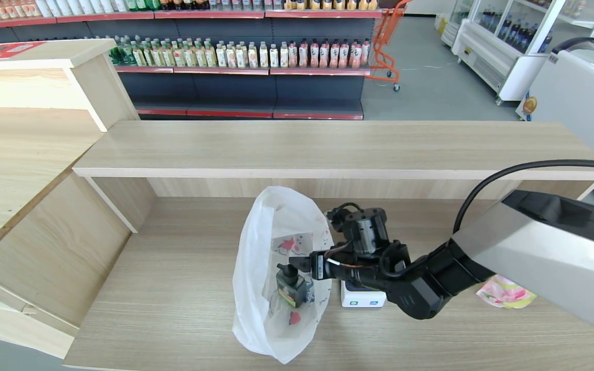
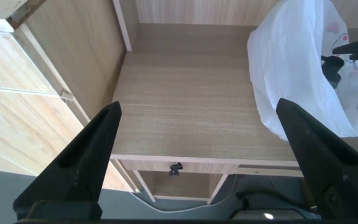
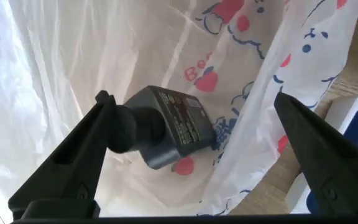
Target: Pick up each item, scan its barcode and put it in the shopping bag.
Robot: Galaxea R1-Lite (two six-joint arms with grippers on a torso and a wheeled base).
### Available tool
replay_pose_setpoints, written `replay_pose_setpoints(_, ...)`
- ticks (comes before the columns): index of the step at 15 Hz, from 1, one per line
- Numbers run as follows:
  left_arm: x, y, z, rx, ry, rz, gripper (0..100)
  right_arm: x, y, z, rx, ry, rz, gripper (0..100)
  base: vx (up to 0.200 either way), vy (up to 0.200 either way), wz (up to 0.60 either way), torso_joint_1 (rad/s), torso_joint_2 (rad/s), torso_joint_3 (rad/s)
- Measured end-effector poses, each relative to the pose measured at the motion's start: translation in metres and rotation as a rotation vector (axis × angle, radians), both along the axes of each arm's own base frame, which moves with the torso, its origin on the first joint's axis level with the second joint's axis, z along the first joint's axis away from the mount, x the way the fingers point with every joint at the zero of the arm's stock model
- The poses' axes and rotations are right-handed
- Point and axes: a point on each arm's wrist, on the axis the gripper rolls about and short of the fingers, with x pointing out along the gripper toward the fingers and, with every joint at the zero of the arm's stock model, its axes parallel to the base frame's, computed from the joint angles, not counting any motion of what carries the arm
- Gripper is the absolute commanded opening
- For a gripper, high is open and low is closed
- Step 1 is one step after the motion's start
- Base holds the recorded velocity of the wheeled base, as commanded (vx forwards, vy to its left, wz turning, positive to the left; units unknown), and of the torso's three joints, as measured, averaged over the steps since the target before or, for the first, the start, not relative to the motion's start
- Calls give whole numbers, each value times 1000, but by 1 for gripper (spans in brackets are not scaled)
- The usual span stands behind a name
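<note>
A white shopping bag (image 1: 268,268) with red and blue prints stands open on the lower counter. My right gripper (image 1: 291,268) is inside the bag's mouth, open. A dark grey bottle with a black cap (image 3: 166,127) lies on the bag's bottom (image 3: 55,74) beyond the fingertips, with neither finger touching it; in the head view the same bottle (image 1: 293,291) sits just below the gripper. A white barcode scanner (image 1: 361,299) rests right of the bag. My left gripper (image 2: 197,165) hangs open and empty over the counter's near left edge, the bag (image 2: 297,81) to its side.
A pink and yellow packet (image 1: 506,292) lies on the counter (image 1: 173,288) at the right, partly under my right arm. A raised wooden ledge (image 1: 328,147) runs behind the bag, and a side panel (image 1: 60,247) closes the left. The scanner's edge (image 3: 353,124) shows beside the bag.
</note>
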Motion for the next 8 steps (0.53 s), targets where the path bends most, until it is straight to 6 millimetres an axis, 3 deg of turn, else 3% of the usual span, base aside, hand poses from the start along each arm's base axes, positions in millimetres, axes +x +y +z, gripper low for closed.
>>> replay_pose_setpoints(5,0,0,0,0,0,0,100,13,-39,21,81,56,-137,100,0,0,0,0,0,0)
replay_pose_setpoints(8,0,0,0,0,0,0,100,6,-56,42,100,27,-163,100,0,0,0,0,0,0)
